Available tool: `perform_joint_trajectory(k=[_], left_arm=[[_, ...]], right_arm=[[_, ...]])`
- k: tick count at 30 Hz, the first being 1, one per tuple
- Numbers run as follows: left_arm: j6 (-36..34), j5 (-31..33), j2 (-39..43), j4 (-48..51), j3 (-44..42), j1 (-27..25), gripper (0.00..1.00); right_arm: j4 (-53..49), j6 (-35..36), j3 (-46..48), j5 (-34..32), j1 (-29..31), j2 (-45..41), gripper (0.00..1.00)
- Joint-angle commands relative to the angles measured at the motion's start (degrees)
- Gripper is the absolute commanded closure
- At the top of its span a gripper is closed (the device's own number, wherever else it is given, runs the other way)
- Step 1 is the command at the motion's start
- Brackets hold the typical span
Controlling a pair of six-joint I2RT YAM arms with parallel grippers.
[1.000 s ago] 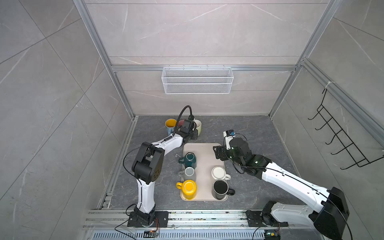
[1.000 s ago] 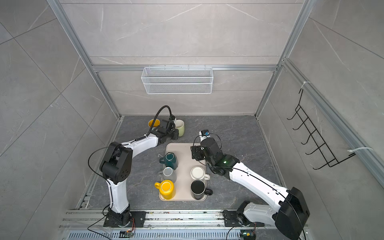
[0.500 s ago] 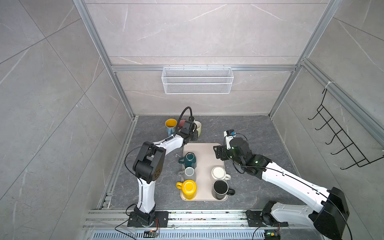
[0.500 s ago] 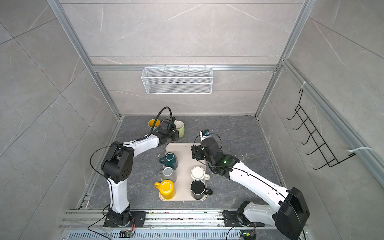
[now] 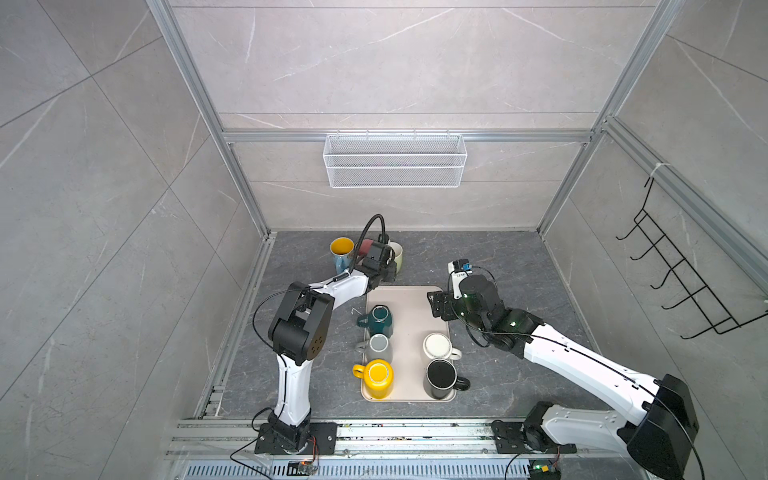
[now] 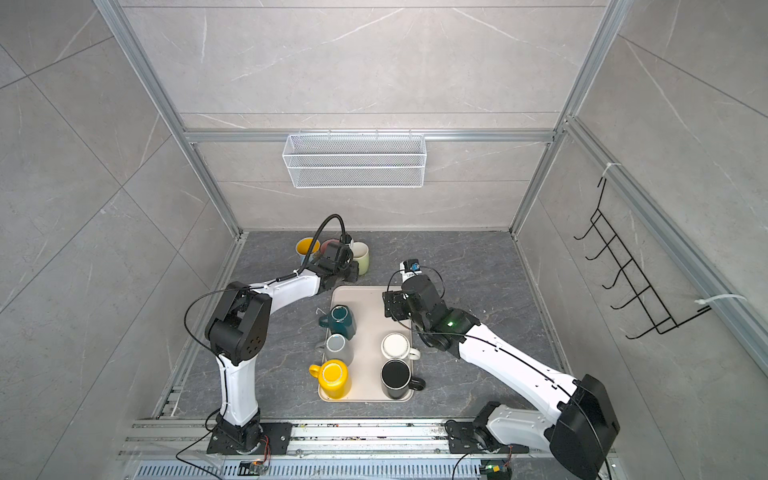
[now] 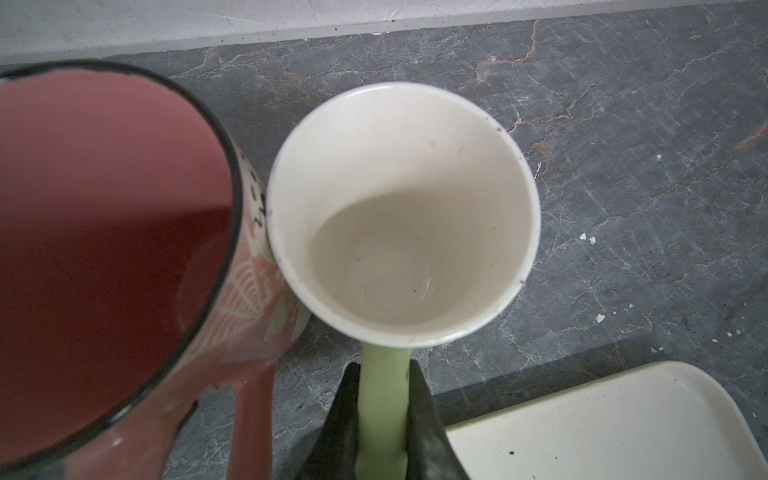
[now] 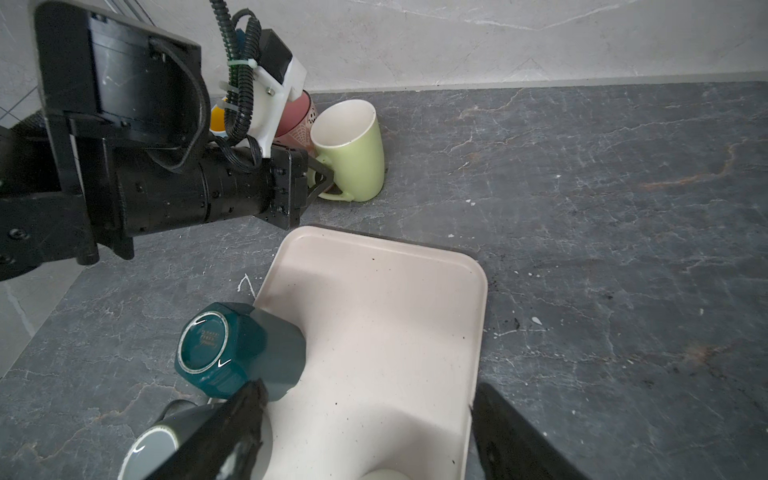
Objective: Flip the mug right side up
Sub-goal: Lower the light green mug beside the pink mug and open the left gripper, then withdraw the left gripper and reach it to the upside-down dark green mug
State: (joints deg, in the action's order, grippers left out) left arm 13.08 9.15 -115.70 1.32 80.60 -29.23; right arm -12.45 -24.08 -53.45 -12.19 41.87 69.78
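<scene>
walls [image 5: 374, 62]: grey tile | floor [image 5: 519, 266]: dark veined stone | wire basket [image 5: 395, 162]: white, hung at the back

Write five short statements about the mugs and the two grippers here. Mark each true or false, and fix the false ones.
1. The left gripper is shut on the handle of the green mug. True.
2. The green mug stands mouth down. False: its mouth faces up, and it looks empty.
3. The right gripper holds the teal mug. False: its jaws are open and hold nothing, above the tray.
4. The teal mug sits on the tray with its base up. True.
5. The pink mug stands close beside the green mug on the table, off the tray. True.
</scene>
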Motion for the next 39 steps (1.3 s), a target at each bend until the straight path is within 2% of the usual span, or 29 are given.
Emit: perform_joint_trajectory(k=[1,9,17,22,31,36,39], left_arm=[[1.19,3.55,0.69,-3.52,-0.34,0.69,0.85],[0.34,3.49,0.89,-2.84,-0.32,0.64,0.65],[1.57,1.65,2.60,-2.52,-1.65,0.67,0.55],[2.74,-0.12,6.35,-2.96,-4.08,0.02,0.53],[0.19,0.41,16.59,-2.06,-7.63,-3.94,0.51],[-3.11,0.41,25.92,-1.29,-11.63,-6.65,0.52],[-4.05,1.14,33.15,3.44,-13.43,-7.32,0.51]], right_arm=[[-0.87,-1.05,0.72,-0.70,-0.25,-0.10,0.20],[-0.81,-1.06,0.80,-0.82,-0.27,0.09,0.20],[-0.80,-1.19,0.97,-0.74,-0.32,0.11,0.20],[-0.51,-1.41,0.98,-0.36,-0.30,0.34,0.20],[0.33,-2.11,1.00,0.93,-0.29,0.69,0.20],[-0.21,-2.29,0.94,1.91,-0.33,0.12,0.21],[-1.21,-1.84,-0.18,4.65,-0.14,0.28,0.22]])
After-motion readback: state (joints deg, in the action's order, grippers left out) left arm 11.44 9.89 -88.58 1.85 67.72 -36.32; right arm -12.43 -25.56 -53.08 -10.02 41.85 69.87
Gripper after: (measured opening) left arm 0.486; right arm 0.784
